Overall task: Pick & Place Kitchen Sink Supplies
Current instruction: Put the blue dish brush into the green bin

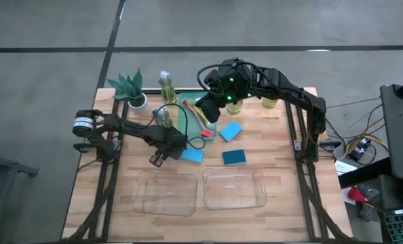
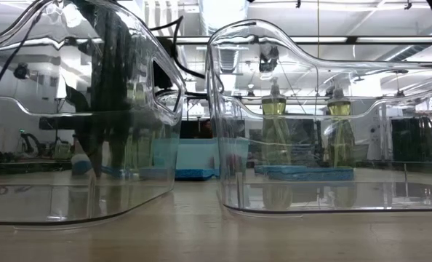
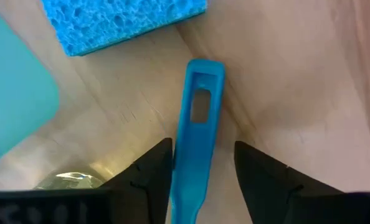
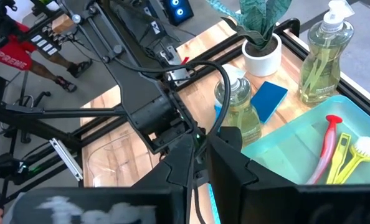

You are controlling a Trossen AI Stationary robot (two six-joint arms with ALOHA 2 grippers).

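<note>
On the desk stand four bottles: one far left, one by the left arm, two far right. Three sponges lie mid-desk. Two clear bins sit near. One plant, one green tray. Four brushes: one red, two yellow, one blue.

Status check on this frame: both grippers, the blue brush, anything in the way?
Left gripper open, astride the blue brush handle on the table. Right gripper shut, empty, above the green tray. Blue sponge just beyond brush tip.
</note>
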